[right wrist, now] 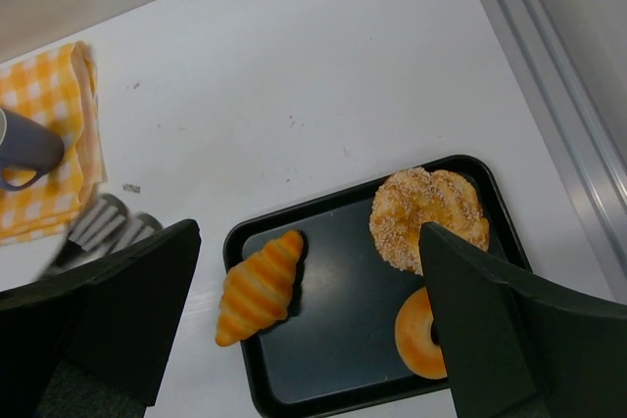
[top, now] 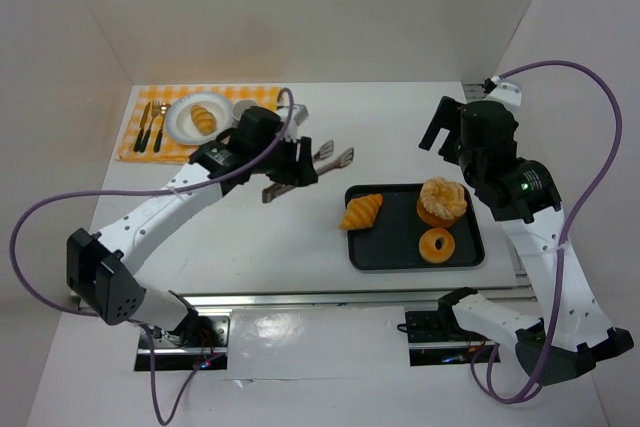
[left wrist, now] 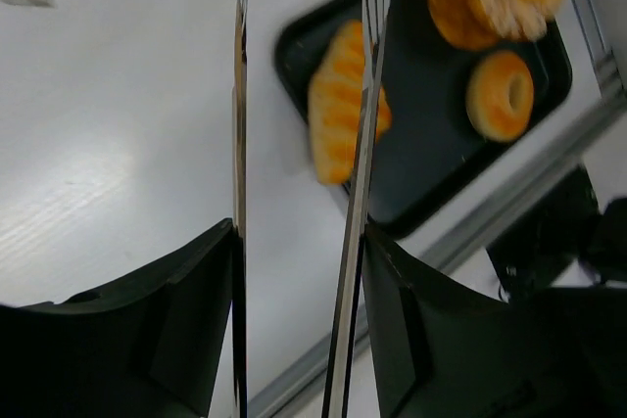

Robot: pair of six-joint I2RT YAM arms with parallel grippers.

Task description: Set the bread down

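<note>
Left gripper [top: 298, 169] is over mid-table, clamped on a pair of metal tongs [top: 338, 158] that point toward the black tray [top: 390, 247]. In my left wrist view the gripper [left wrist: 299, 261] has a finger on each side of the tongs [left wrist: 367, 124]. The two arms are spread with nothing between them. Their tips sit just off the far-left tray [left wrist: 441, 163] corner, clear of the croissant [left wrist: 333, 115].

The croissant [top: 362, 211] lies at the left end of the tray, partly over the rim. A big crusted ring bun [top: 442, 200] is at the far right, and a small donut [top: 437, 244] just in front of it.

Right gripper [top: 438, 139] hangs above the table beyond the tray. Fingers are wide apart and hold nothing. The right wrist view looks down past them [right wrist: 309, 230] at the croissant [right wrist: 260, 286], the tray [right wrist: 333, 340] and the tong tips [right wrist: 103, 232].

Far left there is a yellow checked placemat [top: 215, 94] with a white plate [top: 172, 122] on it. A bread piece [top: 203, 119] is on that plate. Cutlery [top: 150, 127] lies left of the plate, and a dark mug [right wrist: 24, 149] stands on the mat's right edge.
</note>
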